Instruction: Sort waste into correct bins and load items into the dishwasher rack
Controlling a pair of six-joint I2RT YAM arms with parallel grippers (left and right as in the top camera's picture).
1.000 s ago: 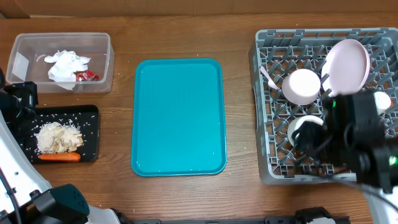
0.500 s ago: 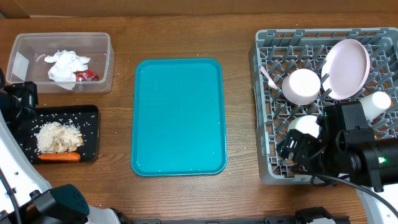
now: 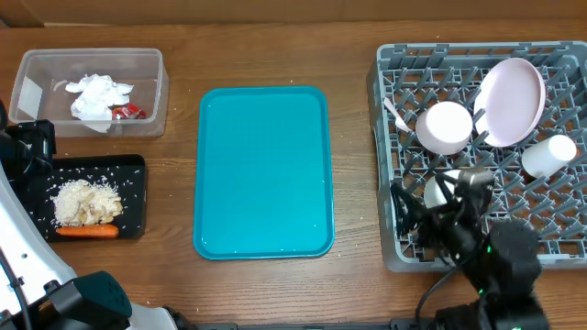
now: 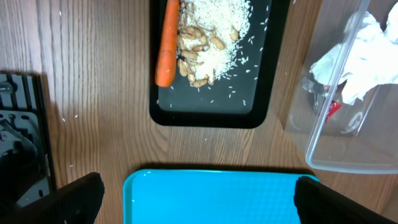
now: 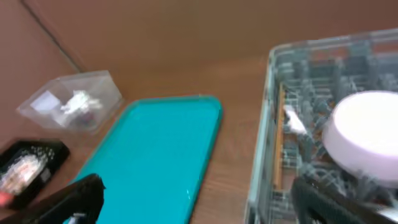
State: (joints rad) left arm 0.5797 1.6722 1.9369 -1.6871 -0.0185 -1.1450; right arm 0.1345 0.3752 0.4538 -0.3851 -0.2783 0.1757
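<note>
The grey dishwasher rack (image 3: pixel 404 73) at the right holds the white plate (image 3: pixel 512 101) on edge, two bowls (image 3: pixel 447 126) (image 3: pixel 438 190), the cup (image 3: pixel 548 156) and the fork (image 3: pixel 396 112). My right gripper (image 5: pixel 205 205) is open and empty, over the rack's front left corner. In its view I see a bowl (image 5: pixel 367 134) and the fork (image 5: pixel 293 119) in the rack. The clear tub (image 3: pixel 151 87) holds napkins (image 3: pixel 99 94) and a red wrapper (image 3: pixel 128 112). The black tray (image 3: pixel 133 179) holds rice scraps (image 3: pixel 87 202) and the carrot (image 3: pixel 87 231). My left gripper (image 4: pixel 199 205) is open and empty.
The teal serving tray (image 3: pixel 263 171) lies bare in the middle of the wooden table. My right arm (image 3: pixel 495 261) hangs over the rack's front edge. My left arm (image 3: pixel 27 147) sits at the far left, between the tub and the black tray.
My right arm has swung left from over the rack's right side. The cup is now uncovered. The left arm has not moved.
</note>
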